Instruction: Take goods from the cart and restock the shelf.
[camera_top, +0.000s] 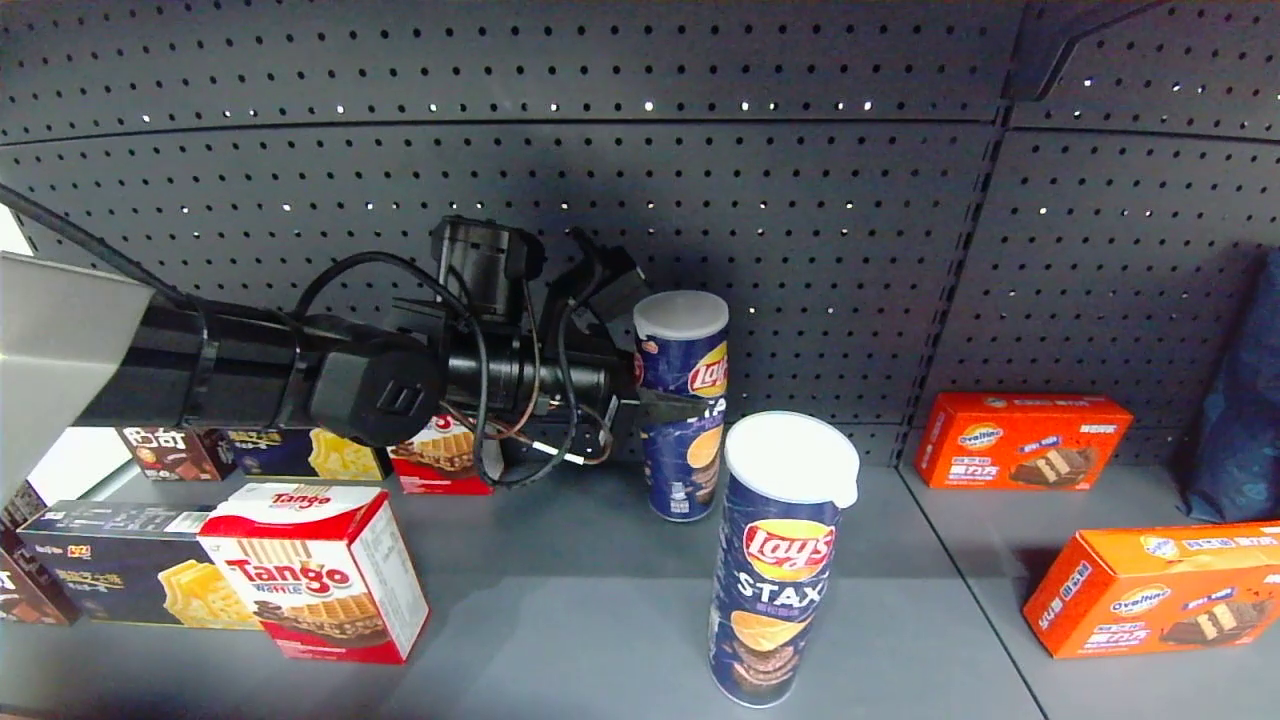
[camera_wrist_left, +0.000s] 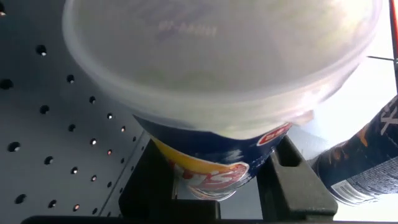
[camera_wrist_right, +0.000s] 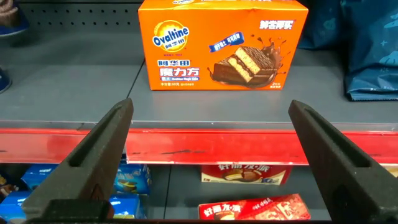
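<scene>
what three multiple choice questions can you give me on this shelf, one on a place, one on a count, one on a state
1. Where is the held chip can relative to the free chip can?
A. behind it, nearer the pegboard
B. in front of it
C. stacked on top of it

2. How many orange boxes are in the head view?
A. one
B. two
C. four

3. What state is the left gripper in?
A. open, away from all goods
B. shut on the held chip can
C. shut on an orange box

Key: 1 A, it is closer to the pegboard than the free one; 2 B, one sits at the back and one nearer the front; 3 B, it clamps the can from both sides.
</scene>
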